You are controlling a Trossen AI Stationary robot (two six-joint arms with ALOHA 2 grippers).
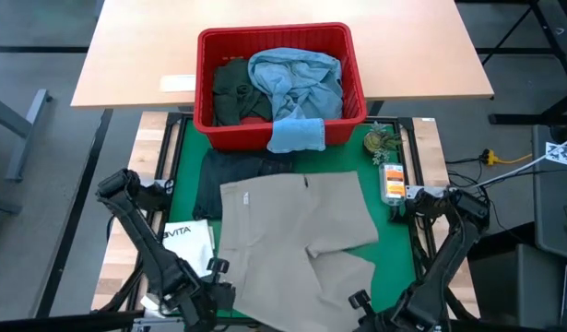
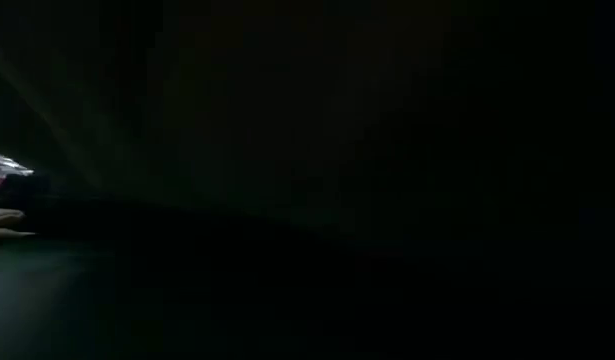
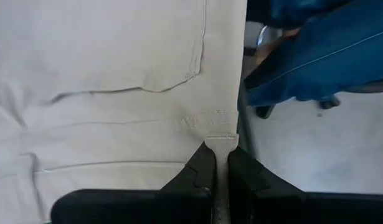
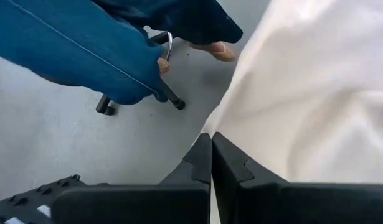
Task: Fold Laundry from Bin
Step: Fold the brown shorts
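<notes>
The khaki trousers [image 1: 297, 235] lie spread across the green worktop [image 1: 394, 244], their near edge at 6 o'clock. The left pincer [image 3: 220, 163] is clamped on a fold of that edge at about 7 o'clock. The right pincer [image 4: 211, 158] is closed at the trousers' edge at about 5 o'clock. The red bin [image 1: 276, 39] sits at 12 o'clock, holding light blue jeans [image 1: 297, 78] and a dark green piece [image 1: 232, 88], with a small blue cloth [image 1: 295, 135] draped over its near rim.

Khaki trousers [image 1: 297, 242] blanket the green mat [image 1: 186, 148], the red bin [image 1: 281, 85] blocking its far edge.
</notes>
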